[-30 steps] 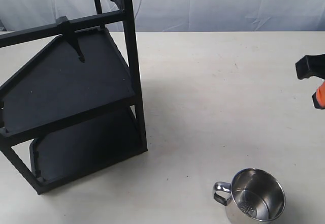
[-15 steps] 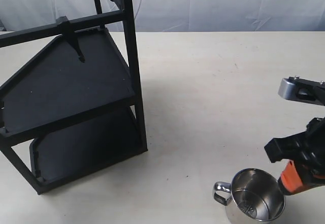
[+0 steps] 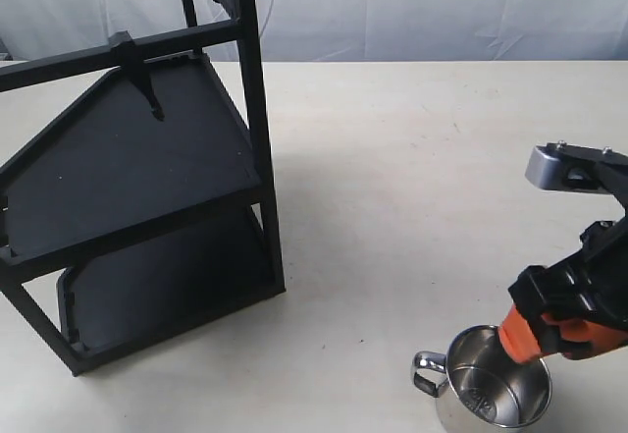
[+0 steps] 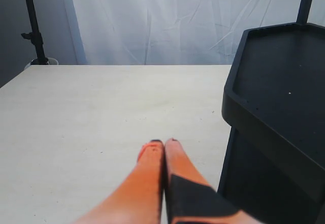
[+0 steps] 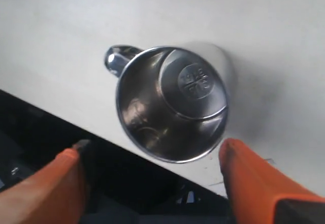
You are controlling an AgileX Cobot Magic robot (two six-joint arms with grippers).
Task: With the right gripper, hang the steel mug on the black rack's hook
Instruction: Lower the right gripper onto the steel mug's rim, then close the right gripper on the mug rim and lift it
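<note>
In the exterior view the steel mug stands upright on the pale table, its handle toward the black rack, and the right gripper hangs just above its rim – only one orange fingertip shows here, so this view does not tell how the jaws stand. The hook sits on the rack's upper crossbar, well apart from the gripper. The left wrist view alone shows the left gripper: its two orange fingers are pressed together on nothing, beside a rack shelf. The right wrist view gives what the exterior hides – the fingers are spread wide, released, with the mug between and ahead of them, untouched.
</note>
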